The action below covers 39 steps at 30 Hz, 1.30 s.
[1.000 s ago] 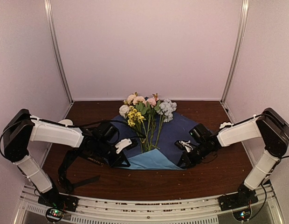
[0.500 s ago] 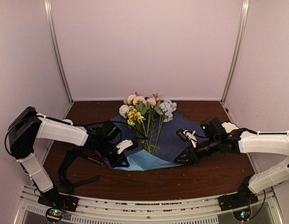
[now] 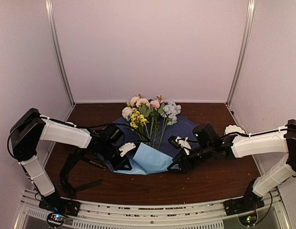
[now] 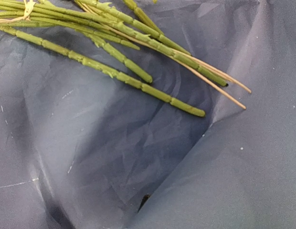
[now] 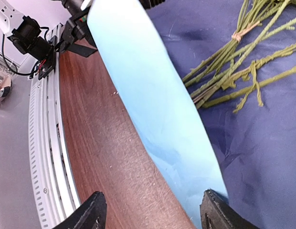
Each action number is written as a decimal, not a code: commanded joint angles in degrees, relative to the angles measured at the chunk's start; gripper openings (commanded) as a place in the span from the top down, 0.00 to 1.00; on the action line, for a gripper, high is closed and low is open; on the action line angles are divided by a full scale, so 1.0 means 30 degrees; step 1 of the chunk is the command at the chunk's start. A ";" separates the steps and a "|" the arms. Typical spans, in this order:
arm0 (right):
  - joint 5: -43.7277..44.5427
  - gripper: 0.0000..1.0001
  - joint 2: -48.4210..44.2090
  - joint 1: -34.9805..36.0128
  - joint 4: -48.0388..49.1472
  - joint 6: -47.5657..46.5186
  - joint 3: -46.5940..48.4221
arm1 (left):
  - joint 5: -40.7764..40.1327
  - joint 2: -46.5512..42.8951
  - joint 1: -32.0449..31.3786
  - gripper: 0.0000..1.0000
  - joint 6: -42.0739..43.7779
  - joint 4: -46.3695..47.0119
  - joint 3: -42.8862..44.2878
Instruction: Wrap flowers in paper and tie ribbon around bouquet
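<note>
The flowers (image 3: 150, 112) lie on the dark blue paper (image 3: 186, 129), heads toward the back wall. Their green stems (image 4: 114, 74) (image 5: 234, 62) cross the sheet. A light blue flap (image 3: 150, 160) (image 5: 153, 105) of the paper is folded up over the stem ends. My left gripper (image 3: 125, 151) is shut on the paper's left edge; crinkled paper (image 4: 90, 143) fills the left wrist view and hides its fingers. My right gripper (image 3: 179, 161) (image 5: 155, 212) stands open at the flap's near right corner, holding nothing. The black ribbon (image 3: 86, 185) lies under the left arm.
The brown wooden table (image 3: 224, 176) shows bare to the right and in front of the paper. A metal rail (image 3: 153, 212) (image 5: 43, 143) runs along the near edge by the arm bases. White walls enclose the back and sides.
My right gripper swept left, folding the light blue corner up over the stem ends, then went from shut to open and let go of the paper. The left gripper has barely moved.
</note>
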 commanded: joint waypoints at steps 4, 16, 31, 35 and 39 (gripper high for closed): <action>0.0771 0.31 -0.0705 -0.0032 -0.0941 -0.1395 0.1646 | 0.0012 0.0083 0.0144 1.00 -0.0083 0.0089 0.0360; 0.0014 0.27 0.0967 -0.0276 -0.1175 -0.1995 0.2168 | 0.0169 -0.0006 0.0144 1.00 0.0002 0.0025 0.0405; -0.0823 0.31 -0.1375 0.0373 -0.1268 -0.2854 0.1132 | -0.0116 0.0112 0.0144 1.00 0.0013 -0.0094 0.0359; -0.0515 0.32 -0.0102 0.0911 -0.1339 -0.2746 0.1682 | -0.0070 0.0112 0.0144 1.00 0.0025 -0.0057 0.0350; -0.0586 0.48 0.0616 0.0987 -0.1060 -0.2523 0.1887 | -0.0044 0.0083 0.0144 1.00 0.0049 -0.0196 0.0425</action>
